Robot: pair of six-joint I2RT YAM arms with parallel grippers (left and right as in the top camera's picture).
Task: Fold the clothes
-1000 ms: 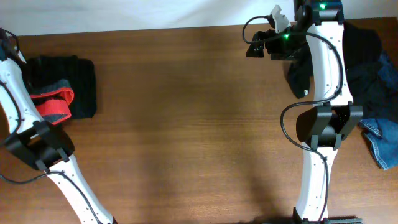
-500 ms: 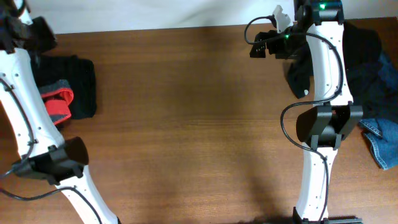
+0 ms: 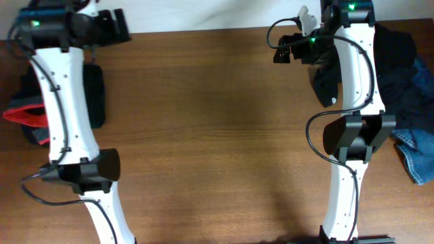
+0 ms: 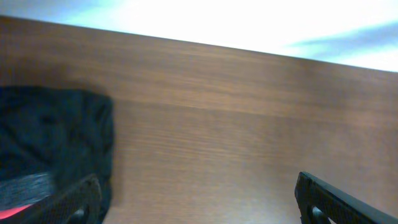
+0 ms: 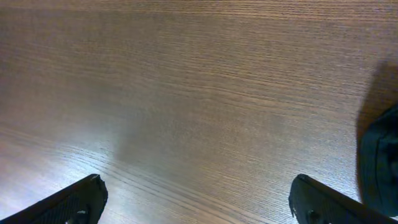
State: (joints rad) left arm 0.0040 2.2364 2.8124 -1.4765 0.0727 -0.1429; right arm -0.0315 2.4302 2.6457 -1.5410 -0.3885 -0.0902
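The right hand hangs wide and empty just beside the heap of dark unfolded garments at the right end of the brown wooden counter, so it looks nearer the next piece. The left hand, equally wide, hovers by the folded black trousers with red-orange lining.

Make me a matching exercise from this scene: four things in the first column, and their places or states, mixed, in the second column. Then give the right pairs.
1. folded black trousers with red-orange lining
2. blue denim garment
3. heap of dark clothes
4. left pincer

A. open, holding nothing
B. far right corner of the brown wooden table
C. left end of the table
D. right edge, beside the heap, nearer the arm bases

Pairs: 1-C, 2-D, 3-B, 4-A
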